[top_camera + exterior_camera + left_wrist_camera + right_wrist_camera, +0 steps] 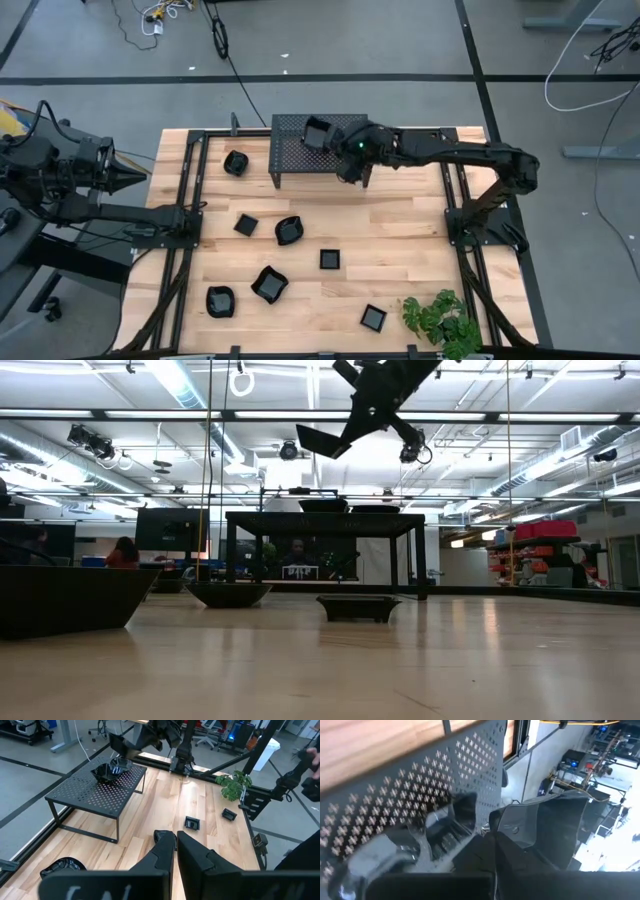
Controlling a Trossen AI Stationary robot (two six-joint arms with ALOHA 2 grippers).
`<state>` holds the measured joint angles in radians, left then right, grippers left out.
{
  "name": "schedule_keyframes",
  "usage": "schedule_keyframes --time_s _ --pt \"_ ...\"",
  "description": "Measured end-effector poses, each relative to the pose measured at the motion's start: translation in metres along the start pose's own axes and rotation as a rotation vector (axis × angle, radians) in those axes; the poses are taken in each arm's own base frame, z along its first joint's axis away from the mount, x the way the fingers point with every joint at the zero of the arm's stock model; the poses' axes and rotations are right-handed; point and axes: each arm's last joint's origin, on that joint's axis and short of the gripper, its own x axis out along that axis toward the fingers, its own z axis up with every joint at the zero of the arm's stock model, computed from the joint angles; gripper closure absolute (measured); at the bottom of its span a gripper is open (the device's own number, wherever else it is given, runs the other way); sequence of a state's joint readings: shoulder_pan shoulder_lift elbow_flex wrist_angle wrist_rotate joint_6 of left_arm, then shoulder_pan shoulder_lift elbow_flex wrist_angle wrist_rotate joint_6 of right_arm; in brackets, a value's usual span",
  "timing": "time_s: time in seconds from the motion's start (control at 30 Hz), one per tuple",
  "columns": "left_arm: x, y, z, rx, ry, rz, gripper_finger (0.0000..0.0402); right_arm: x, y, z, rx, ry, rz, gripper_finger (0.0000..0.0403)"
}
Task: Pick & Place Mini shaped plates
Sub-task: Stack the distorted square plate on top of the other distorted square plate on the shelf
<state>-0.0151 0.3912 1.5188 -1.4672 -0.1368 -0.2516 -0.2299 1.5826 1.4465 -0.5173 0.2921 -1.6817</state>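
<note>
My right gripper (336,140) hangs over the black perforated stand (290,155) at the table's far edge, shut on a small black square plate (318,132). The low view shows that plate (318,440) tilted, high above the stand (320,518). Another mini plate (107,770) rests by its base on the stand's top. Several more mini plates lie flat on the wooden table, among them a wavy one (289,230) and a square one (329,259). My left gripper (143,178) waits shut at the table's left edge, touching nothing. My right gripper pinches the square plate by its rim (512,827) at one side, between its two fingers. The fingers slant down from the table's right side. The plate is lifted clear of the stand and tilted, sticking out beyond the fingertips (345,432).
A green plant (440,320) stands at the table's near right corner. Black frame rails (185,215) run along the left and right sides of the table. Bare wood (400,230) lies between the stand and the near plates. People sit in the room beyond.
</note>
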Motion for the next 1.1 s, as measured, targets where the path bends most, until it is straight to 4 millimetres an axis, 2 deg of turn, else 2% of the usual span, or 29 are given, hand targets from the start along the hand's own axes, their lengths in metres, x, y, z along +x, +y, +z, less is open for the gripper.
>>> schedule_keyframes --time_s 0.33,0.87,1.1 --pt "0.0 0.0 0.0 0.0 0.0 0.0 0.0376 0.009 0.007 -0.036 -0.029 -0.002 0.06 0.0401" --pt "0.0 0.0 0.0 0.0 0.0 0.0 0.0376 0.051 0.024 -0.035 -0.058 -0.048 0.172 0.0401" --pt "0.0 0.0 0.0 0.0 0.0 0.0 0.0376 0.055 0.026 -0.035 -0.055 -0.048 0.182 0.04"
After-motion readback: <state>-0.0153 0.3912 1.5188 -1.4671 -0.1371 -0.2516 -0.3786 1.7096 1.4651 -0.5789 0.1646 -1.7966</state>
